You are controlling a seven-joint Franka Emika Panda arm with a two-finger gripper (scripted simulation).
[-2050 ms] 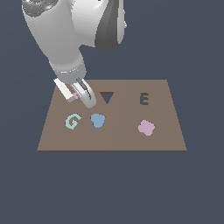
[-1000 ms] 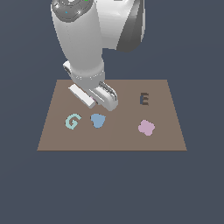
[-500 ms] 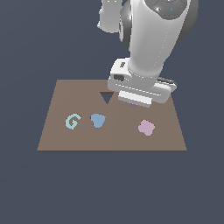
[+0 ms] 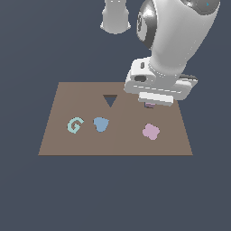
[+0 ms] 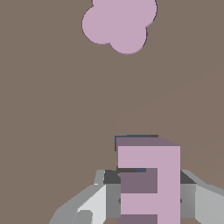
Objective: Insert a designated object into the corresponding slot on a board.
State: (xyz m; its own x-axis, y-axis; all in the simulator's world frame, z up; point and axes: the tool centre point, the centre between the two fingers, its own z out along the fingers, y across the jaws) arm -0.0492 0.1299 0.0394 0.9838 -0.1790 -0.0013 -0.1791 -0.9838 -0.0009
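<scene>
My pincer is clenched on the pink E, low over the board; the clover piece lies near, toward six o'clock.

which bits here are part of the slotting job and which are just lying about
Part of the job:
- pink E block, held between the fingers of the gripper
- E slot, only a dark edge showing past the block
- brown board

Just lying about:
- teal G
- blue piece
- pink clover piece
- triangle cutout
</scene>
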